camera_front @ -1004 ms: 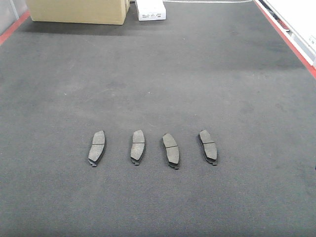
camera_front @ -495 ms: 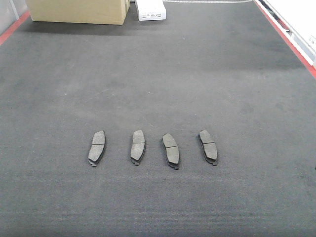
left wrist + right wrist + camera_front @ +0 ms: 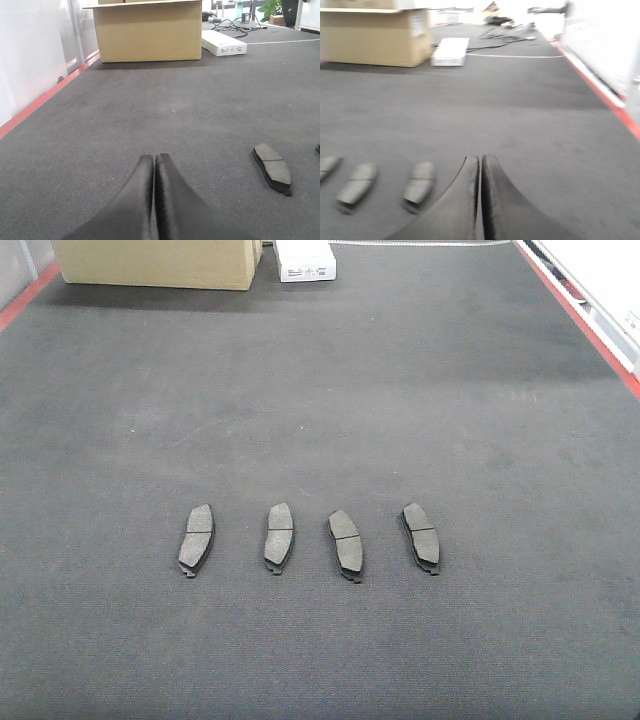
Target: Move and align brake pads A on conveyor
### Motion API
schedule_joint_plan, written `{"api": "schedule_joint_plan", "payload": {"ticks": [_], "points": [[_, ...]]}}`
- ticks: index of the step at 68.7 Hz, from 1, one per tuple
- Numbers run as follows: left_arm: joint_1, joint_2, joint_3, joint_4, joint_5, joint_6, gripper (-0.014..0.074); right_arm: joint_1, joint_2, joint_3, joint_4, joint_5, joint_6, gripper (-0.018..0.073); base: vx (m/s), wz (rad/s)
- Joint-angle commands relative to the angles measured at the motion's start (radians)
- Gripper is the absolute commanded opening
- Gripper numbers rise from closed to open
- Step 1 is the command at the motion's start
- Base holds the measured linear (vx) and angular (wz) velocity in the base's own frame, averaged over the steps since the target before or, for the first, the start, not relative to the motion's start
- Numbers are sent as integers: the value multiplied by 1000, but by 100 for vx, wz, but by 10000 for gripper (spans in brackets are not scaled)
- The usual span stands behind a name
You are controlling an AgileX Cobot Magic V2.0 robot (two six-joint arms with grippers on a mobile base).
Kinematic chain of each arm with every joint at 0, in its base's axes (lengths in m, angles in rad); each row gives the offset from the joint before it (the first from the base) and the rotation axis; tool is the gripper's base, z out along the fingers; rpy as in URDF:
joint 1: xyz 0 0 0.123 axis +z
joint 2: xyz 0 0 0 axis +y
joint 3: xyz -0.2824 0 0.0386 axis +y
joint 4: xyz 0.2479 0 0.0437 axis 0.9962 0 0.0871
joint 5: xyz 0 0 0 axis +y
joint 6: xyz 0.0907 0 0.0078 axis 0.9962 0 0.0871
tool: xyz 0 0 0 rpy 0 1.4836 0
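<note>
Felt-like conveyor (image 3: 320, 390) is carrying four brake pads A (image 3: 311, 538) in a near-centre row, tilting between 11 and 1 o'clock, while left gripper (image 3: 154, 159) and right gripper (image 3: 480, 160) are pinched together, empty; closed approaches risk nudging pads askew

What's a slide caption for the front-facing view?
Four brake pads lie in a side-by-side row on the dark conveyor, with a cardboard box and white box at the far end.

Right wrist view is blurred; leftmost brake pad (image 3: 326, 165) is edge-cut.
</note>
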Motion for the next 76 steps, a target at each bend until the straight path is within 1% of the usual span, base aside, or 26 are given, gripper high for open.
{"api": "schedule_joint_plan", "payload": {"ticks": [1, 7, 11, 20, 76], "points": [[-1, -14, 24, -9, -83, -9, -6, -43, -54, 37, 0, -90, -15, -8, 0, 0], [-1, -14, 24, -9, -83, -9, -6, -76, -124, 79, 0, -86, -13, -8, 0, 0], [-1, -13, 24, -9, -83, -9, -6, -90, -122, 98, -1, -91, -12, -8, 0, 0], [-1, -13, 24, -9, -83, -9, -6, -87, -121, 111, -1, -67, -5, -8, 0, 0], [-1, -13, 24, -9, -83, -9, -6, -89, -121, 111, -1, -68, -6, -8, 0, 0]]}}
